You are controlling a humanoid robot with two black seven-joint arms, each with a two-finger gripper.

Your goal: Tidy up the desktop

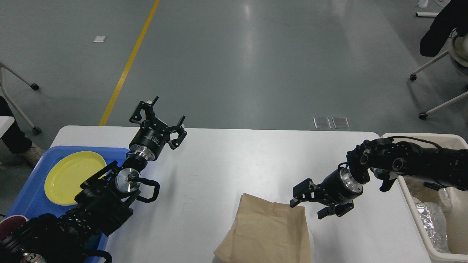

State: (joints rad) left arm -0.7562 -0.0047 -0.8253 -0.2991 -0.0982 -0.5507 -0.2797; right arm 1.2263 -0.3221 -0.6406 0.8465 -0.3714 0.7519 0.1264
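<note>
The white desktop point(226, 164) fills the lower half of the head view. A flat brown paper bag point(268, 233) lies on it at the front middle. My right gripper point(307, 205) comes in from the right and sits low at the bag's top right corner. Its two fingers stand apart, one on the bag's edge and one off to the right, so it is open. My left gripper point(166, 111) is raised over the table's far left edge, open and empty.
A blue tray point(25, 204) at the left holds a yellow plate point(69, 175) and a dark red bowl point(9, 224). A beige bin point(411, 204) with crumpled plastic stands at the right edge of the table. Chair legs stand on the floor beyond.
</note>
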